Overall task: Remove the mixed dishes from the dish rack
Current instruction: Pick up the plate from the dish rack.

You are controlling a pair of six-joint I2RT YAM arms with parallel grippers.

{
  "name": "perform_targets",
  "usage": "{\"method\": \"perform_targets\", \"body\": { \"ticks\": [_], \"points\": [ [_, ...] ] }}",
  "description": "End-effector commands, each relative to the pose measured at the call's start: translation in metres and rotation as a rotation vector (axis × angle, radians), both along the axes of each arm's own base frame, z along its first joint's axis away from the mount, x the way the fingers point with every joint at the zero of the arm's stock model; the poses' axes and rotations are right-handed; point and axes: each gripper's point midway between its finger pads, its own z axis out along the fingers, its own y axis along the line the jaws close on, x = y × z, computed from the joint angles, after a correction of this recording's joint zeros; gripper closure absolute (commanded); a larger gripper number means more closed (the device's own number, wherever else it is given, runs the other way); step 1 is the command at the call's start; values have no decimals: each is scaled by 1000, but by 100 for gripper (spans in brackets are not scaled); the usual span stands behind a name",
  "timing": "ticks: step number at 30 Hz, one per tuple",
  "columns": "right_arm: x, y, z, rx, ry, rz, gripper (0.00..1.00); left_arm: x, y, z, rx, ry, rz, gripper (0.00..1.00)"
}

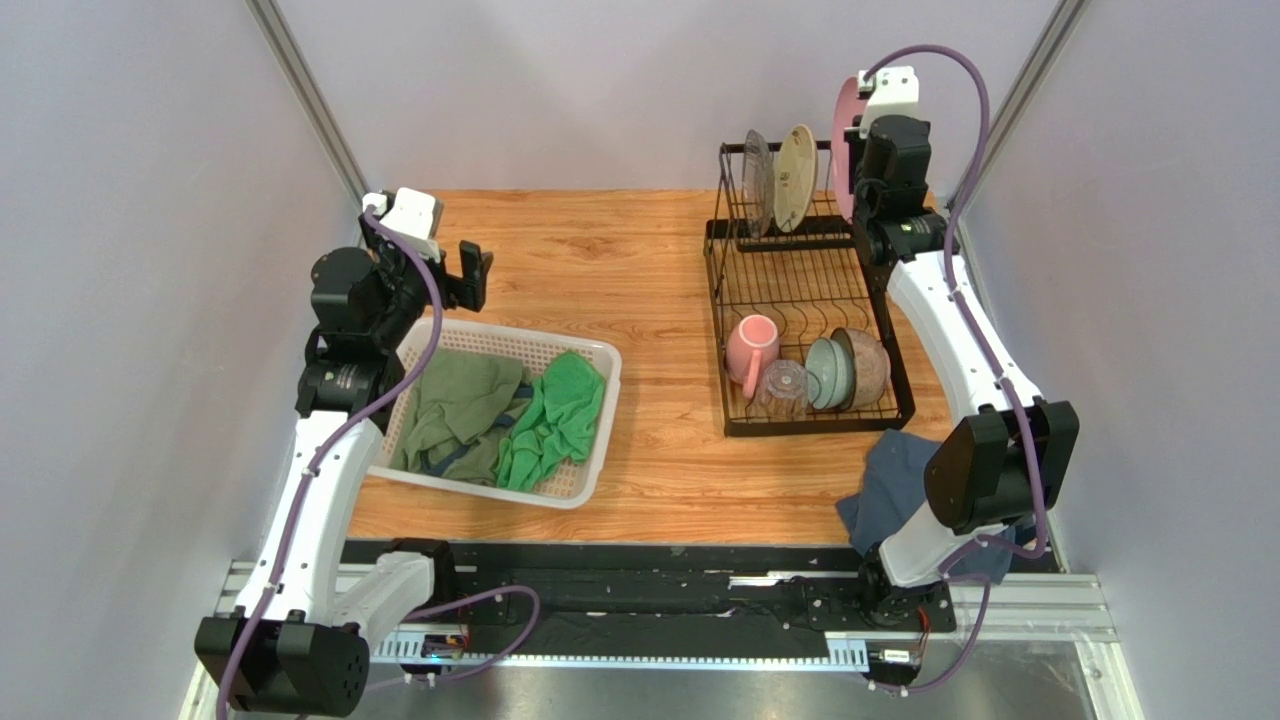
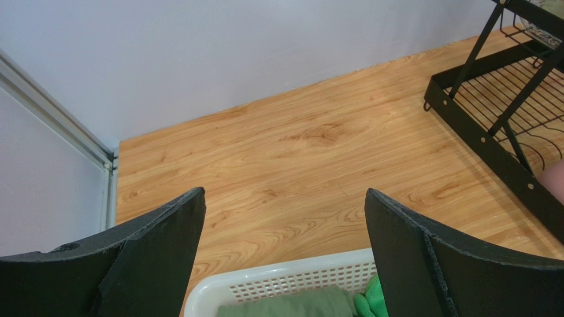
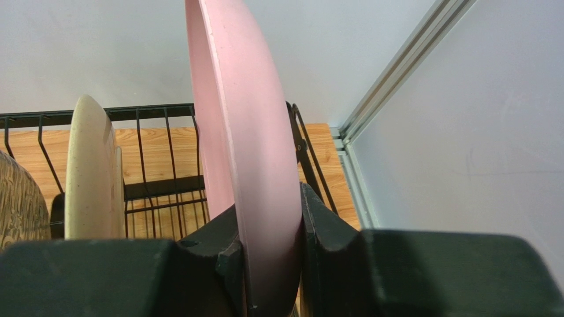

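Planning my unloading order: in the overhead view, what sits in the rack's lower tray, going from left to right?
pink mug → glass cup → teal bowl → brown bowl

Left arm bent up, left hand point(image 2: 284, 198) spread wide; right arm stretched far forward. The right hand point(image 3: 268, 208) clamps the large pink plate point(image 3: 238, 99).

Three plates point(image 1: 795, 176), two bowls point(image 1: 828, 374), one mug point(image 1: 750, 350), one glass point(image 1: 783, 387).
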Motion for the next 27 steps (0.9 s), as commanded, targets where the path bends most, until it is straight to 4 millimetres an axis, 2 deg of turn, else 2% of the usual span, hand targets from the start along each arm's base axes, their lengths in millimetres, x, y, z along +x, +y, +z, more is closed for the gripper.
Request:
{"method": "perform_targets", "body": {
  "ticks": [1, 16, 24, 26, 27],
  "points": [
    [-1, 8, 51, -66, -130, -35, 100, 0, 4, 10, 16, -53, 11, 2],
    [-14, 11, 81, -107, -152, -68, 100, -1, 5, 8, 19, -51, 16, 3],
    [-41, 2, 113, -134, -202, -87, 100, -3, 3, 10, 15, -55, 2, 3],
    [-47, 2, 117, -139, -201, -79, 100, -6, -3, 12, 31, -64, -40, 3],
    [-56, 1, 126, -133, -218, -73, 100, -9, -8, 12, 40, -62, -68, 3]
  ]
}}
